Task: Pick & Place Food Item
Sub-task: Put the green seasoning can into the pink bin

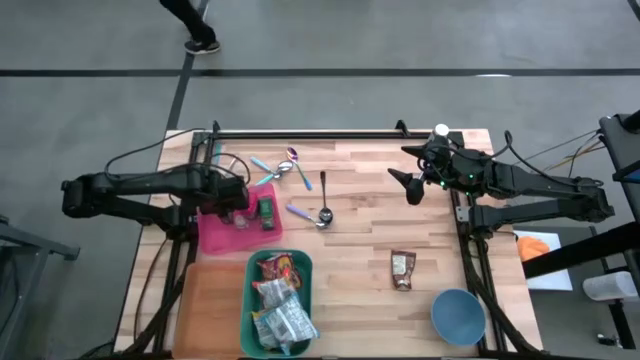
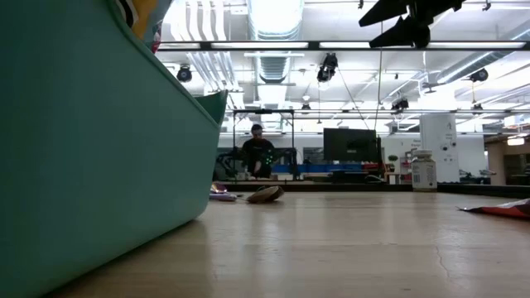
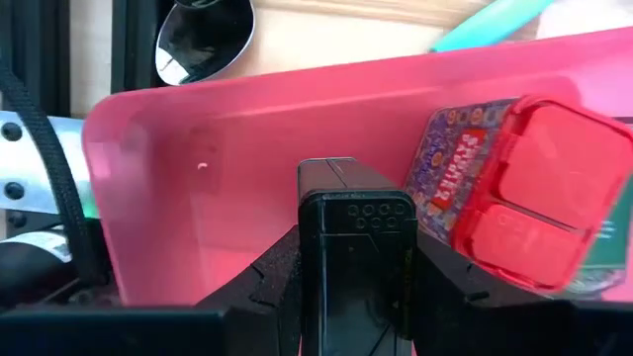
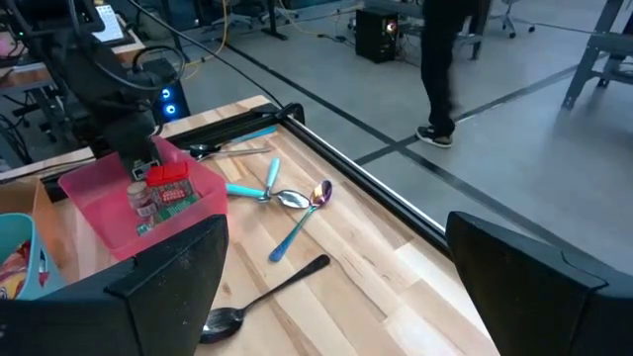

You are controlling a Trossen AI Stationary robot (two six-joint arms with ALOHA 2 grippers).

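Teal bin up close, left gripper inside the pink tray, fingers clamped on a dark packet, right gripper spread wide, holding nothing, well right of that tray.

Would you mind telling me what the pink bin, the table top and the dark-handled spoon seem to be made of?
The pink bin looks like glossy moulded plastic: it has smooth walls, rounded corners and a soft sheen. The table top appears to be pale wood, joined in strips with visible grain. The dark-handled spoon seems metal, since its bowl shines like a mirror; its handle material is unclear.
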